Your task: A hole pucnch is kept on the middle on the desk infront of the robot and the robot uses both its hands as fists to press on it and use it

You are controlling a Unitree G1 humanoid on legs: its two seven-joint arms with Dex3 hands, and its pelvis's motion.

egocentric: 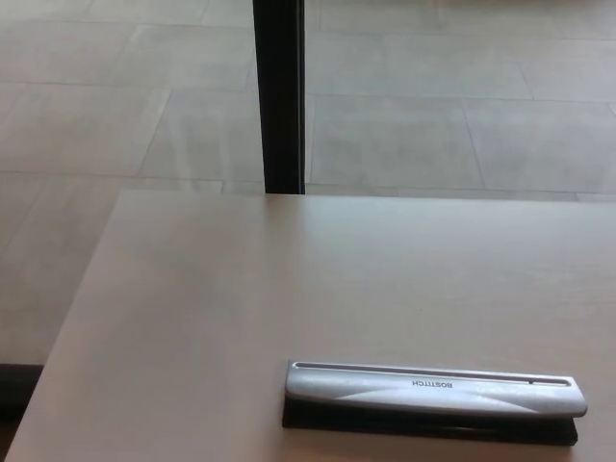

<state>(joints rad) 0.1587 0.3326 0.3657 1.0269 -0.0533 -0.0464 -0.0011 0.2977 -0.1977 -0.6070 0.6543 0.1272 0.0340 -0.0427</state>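
A long silver hole punch (433,393) with a black base lies flat on the pale wooden desk (241,289), near the desk's front edge and right of the middle. Its long side runs left to right, and the lettering on its top reads upside down from here. Its handle bar looks level, with nothing touching it. Neither of my hands shows in the head view.
The desk's left edge (67,327) slants from the far corner toward the near left. Beyond the far edge stands a dark vertical post (279,96) on a tiled floor (462,125). A dark object (14,385) sits low at the left border.
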